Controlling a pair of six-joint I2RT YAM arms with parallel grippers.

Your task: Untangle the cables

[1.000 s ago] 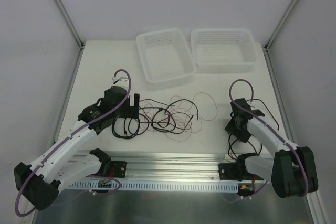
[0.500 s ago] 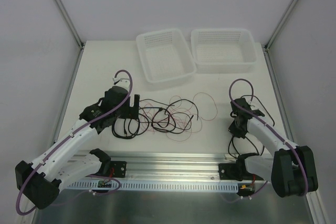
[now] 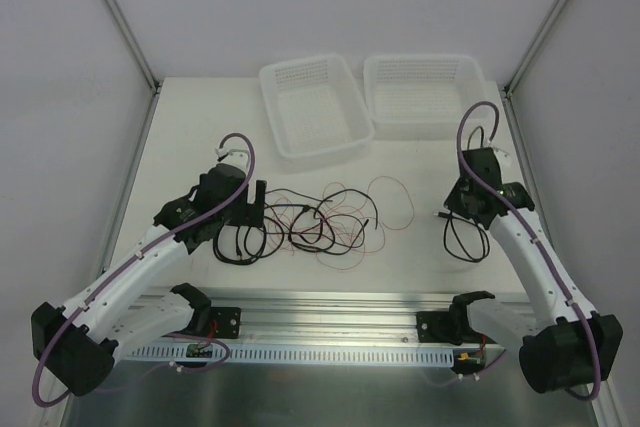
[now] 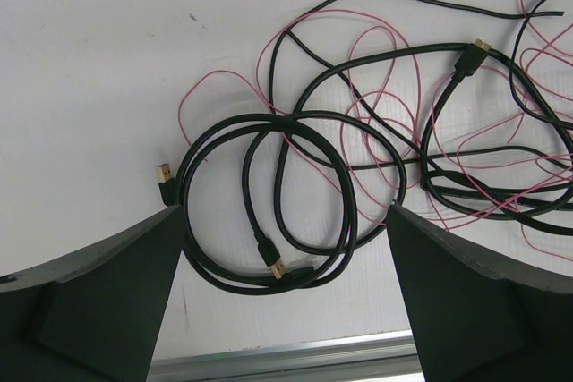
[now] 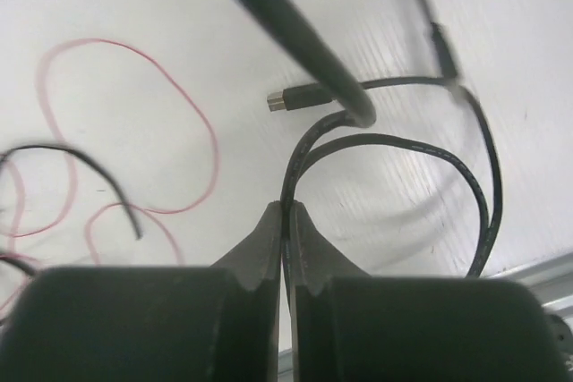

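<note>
White table [image 3: 420,162]: showing open surface between the tangle and the right arm; grey walls are closing in on both sides
Right arm [image 3: 530,257]: now reaching toward the far right, having swung up from beside the near rail a second ago
Left arm [image 3: 150,257]: staying where it was
Left white mesh basket [image 3: 312,105] and right white mesh basket [image 3: 425,92]: sitting side by side at the far edge, well apart from the cables
Tangle of thin black and red cables [image 3: 320,222]: lying mid-table; only the left wrist view is showing its gold-tipped plugs [image 4: 165,181]
Separate black cable [image 3: 463,242]: looping down toward the near rail, apart from the tangle
Right gripper [image 5: 285,212]: pinching the separate black cable, fingers newly pressed together
Left gripper [image 4: 285,212]: hovering over a black coil, fingers spread wide, gripping nothing
</note>
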